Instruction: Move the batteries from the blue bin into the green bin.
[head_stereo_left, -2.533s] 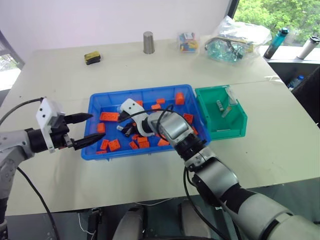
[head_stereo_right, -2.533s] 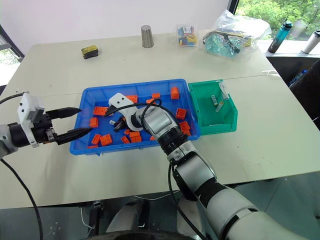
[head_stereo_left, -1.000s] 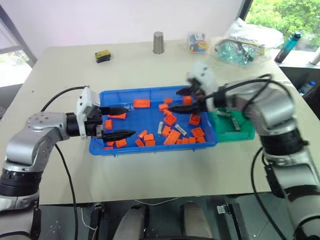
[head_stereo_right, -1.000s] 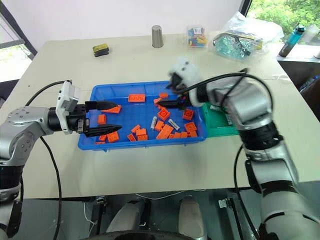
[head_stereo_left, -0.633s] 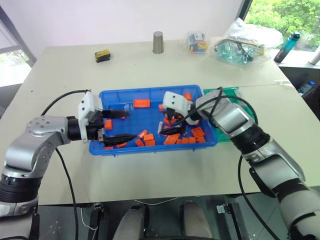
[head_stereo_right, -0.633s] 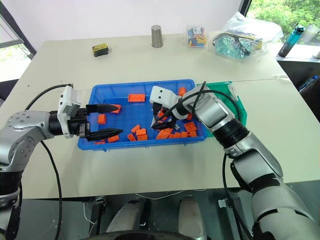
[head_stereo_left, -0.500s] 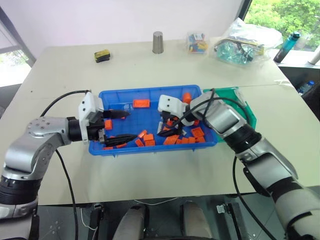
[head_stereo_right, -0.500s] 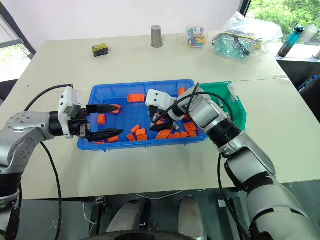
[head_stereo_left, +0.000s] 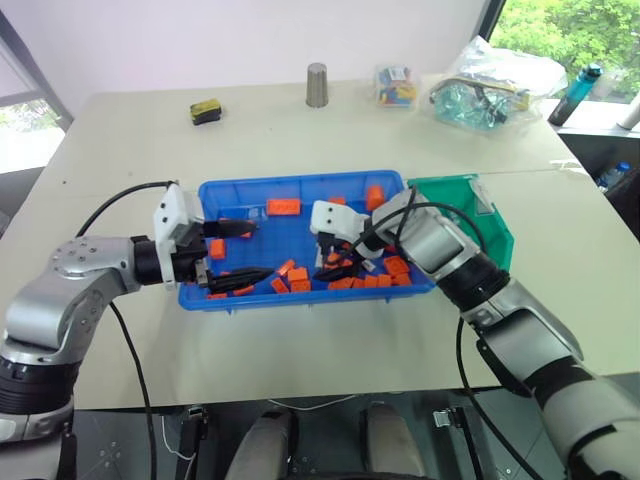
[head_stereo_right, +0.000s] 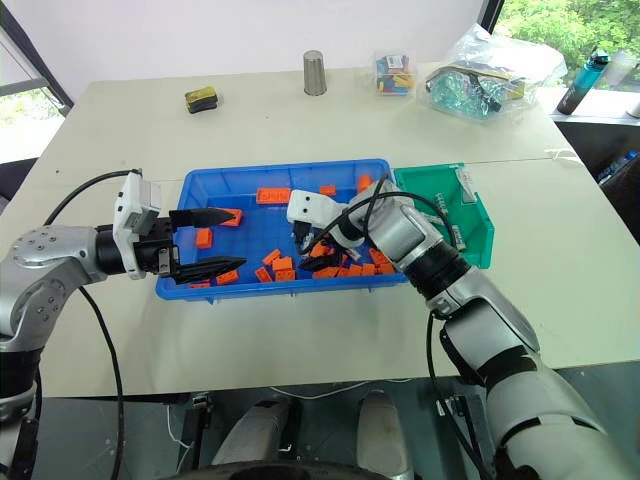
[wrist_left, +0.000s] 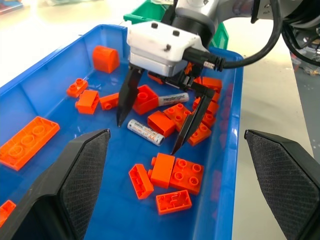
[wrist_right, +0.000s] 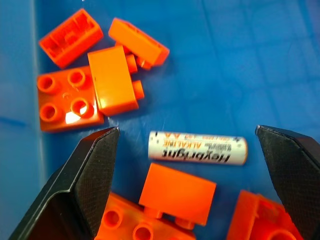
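Batteries: one (wrist_right: 197, 148) lies flat on floor of blue bin (head_stereo_left: 300, 190), among orange bricks (wrist_left: 177, 173), directly btwn fingers of right gripper (wrist_left: 150, 124); jaws wide, not touching it. Second battery (wrist_left: 173, 98) lies just beyond, partly behind a brick. Left gripper (head_stereo_left: 232, 252) hovers at bin's left end, jaws wide, holding nothing. Green bin (head_stereo_left: 490, 215) sits touching blue bin's right end.
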